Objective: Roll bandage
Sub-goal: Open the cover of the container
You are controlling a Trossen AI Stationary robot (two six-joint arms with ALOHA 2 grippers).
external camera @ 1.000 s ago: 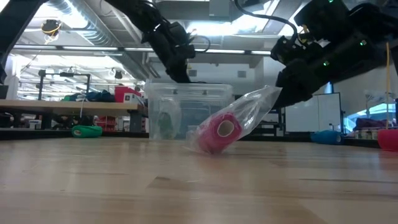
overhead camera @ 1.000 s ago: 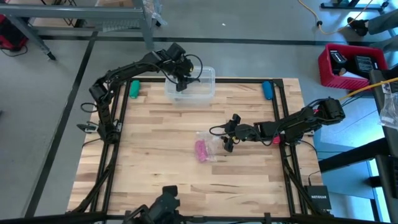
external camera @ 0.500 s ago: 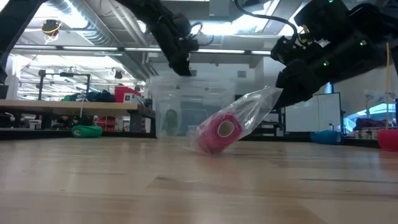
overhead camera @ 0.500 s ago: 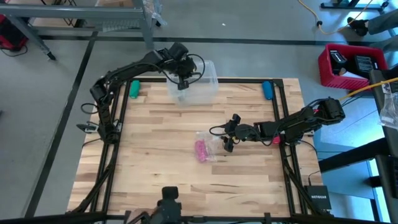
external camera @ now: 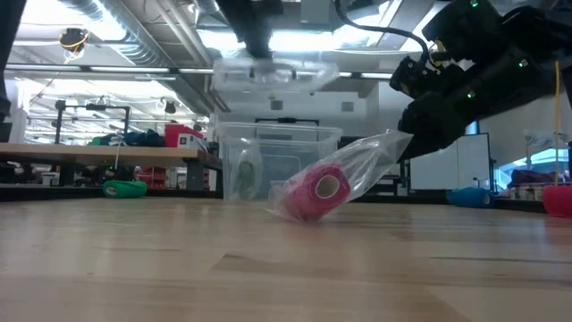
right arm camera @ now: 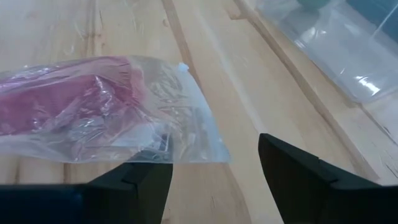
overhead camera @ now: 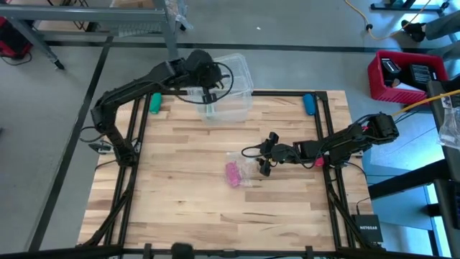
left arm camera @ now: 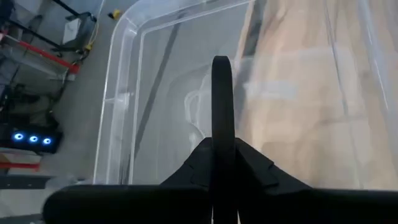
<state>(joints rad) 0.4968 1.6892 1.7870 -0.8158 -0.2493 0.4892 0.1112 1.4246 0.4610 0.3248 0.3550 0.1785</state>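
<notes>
The bandage (external camera: 315, 190) is a pink roll inside a crumpled clear wrapper (right arm camera: 163, 118), lying on the wooden table (overhead camera: 180, 201) near its middle. My right gripper (overhead camera: 263, 164) stands open just to the right of it, a little above the table. The wrapper's loose end (external camera: 382, 143) rises toward its fingers; whether it touches them I cannot tell. At the far edge my left gripper (overhead camera: 208, 93) is shut on a clear plastic lid (external camera: 273, 73), held above the clear container (external camera: 277, 161) that stands on the table. My left gripper holds the clear lid near its near-left edge (overhead camera: 213, 88), coming from above with the fingers pointing down. The shut fingers (left arm camera: 222, 93) hide the exact place of contact. The lid hangs tilted below the fingers, clear of the container.
Something pale green (external camera: 239, 174) sits inside the container. A green object (overhead camera: 154, 102) lies at the far left corner and a blue one (overhead camera: 309, 103) at the far right. A small red object (overhead camera: 318, 162) lies by the right arm. A red crate (overhead camera: 402, 75) stands off the table.
My left gripper has gone up and a little toward the far edge, taking the clear lid with it. The lid, which lay on the container, now hangs tipped and clear above it. The container has stayed on the table.
</notes>
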